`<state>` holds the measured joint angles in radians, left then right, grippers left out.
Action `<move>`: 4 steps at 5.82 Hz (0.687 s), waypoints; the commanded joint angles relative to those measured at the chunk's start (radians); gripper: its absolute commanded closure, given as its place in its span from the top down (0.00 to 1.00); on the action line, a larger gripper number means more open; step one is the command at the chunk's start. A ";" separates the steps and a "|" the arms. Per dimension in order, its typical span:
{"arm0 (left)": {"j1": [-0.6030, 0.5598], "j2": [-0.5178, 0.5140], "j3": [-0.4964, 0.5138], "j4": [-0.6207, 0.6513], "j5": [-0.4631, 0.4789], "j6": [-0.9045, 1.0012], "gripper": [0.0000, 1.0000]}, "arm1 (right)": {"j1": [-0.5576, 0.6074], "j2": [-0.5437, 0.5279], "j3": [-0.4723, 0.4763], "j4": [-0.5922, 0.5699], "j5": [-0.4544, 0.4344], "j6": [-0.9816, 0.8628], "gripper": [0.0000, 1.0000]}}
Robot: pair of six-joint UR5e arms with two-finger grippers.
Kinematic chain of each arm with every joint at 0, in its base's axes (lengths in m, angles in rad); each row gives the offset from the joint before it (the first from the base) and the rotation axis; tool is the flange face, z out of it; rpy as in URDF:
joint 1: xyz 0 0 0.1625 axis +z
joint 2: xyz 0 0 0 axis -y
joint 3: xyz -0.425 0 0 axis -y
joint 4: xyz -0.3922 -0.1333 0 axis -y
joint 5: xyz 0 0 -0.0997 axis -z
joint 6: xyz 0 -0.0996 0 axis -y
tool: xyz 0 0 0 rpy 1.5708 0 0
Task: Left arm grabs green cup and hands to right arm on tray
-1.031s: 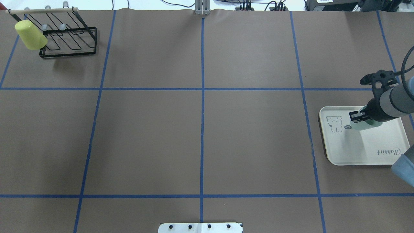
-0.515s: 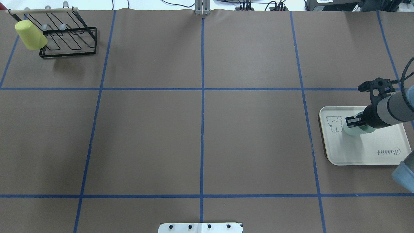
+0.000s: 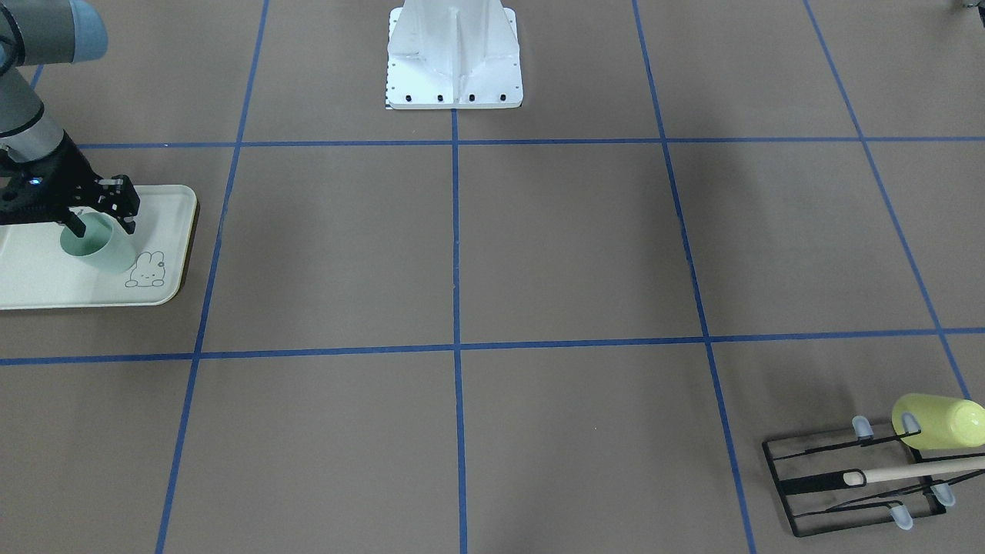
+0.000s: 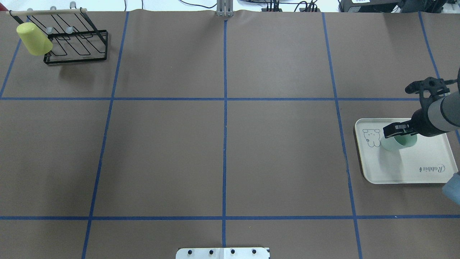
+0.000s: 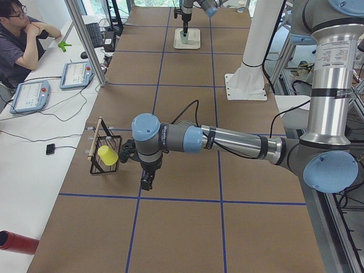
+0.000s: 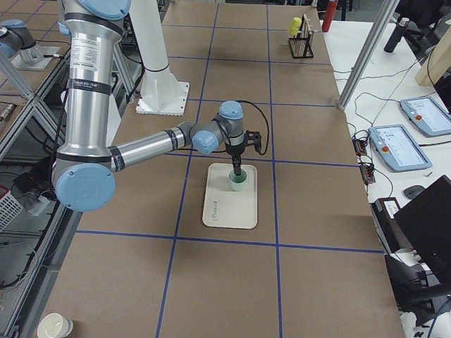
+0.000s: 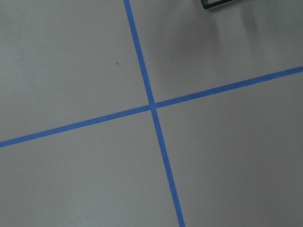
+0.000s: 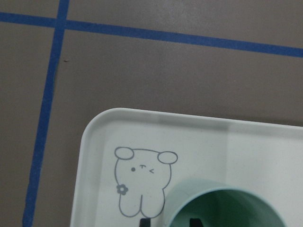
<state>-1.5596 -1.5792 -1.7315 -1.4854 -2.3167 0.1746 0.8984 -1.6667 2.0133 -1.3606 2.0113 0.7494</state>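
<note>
Right pincer [image 3: 102, 225] parted wide, astride wall of green cup [image 3: 108, 258], seemingly gripping nothing. Cup upright on tray [image 3: 31, 278], by surface's [image 3: 577, 246] right edge. Placing step nearly done; next: lift straight up, clear rim. Left pincer [image 5: 146, 184]: empty; open or closed, cannot tell.

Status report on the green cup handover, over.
Open right claw straddles the wall of the green cup. Cup upright on the tray. State of left claw unclear, near rack. Yellow-green cup on rack, far off.

Brown table paper [image 4: 161, 151] gridded in blue tape [image 4: 224, 108]. Alongside, a white bench [image 5: 28, 170] with two pendants [image 5: 77, 74], cables, aluminium post [image 5: 85, 40], and a seated operator [image 5: 17, 40].
</note>
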 commanded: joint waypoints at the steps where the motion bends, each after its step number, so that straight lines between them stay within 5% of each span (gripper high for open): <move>1: 0.000 0.004 0.007 -0.007 -0.004 0.009 1.00 | 0.121 0.059 0.090 -0.282 0.023 -0.272 1.00; 3: -0.002 0.059 0.012 -0.019 0.002 0.009 1.00 | 0.399 0.035 -0.046 -0.282 0.236 -0.654 1.00; 4: -0.019 0.061 0.012 -0.035 0.000 0.013 1.00 | 0.518 -0.014 -0.117 -0.276 0.262 -0.847 1.00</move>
<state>-1.5672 -1.5243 -1.7202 -1.5090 -2.3160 0.1850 1.2948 -1.6445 1.9645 -1.6387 2.2231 0.0906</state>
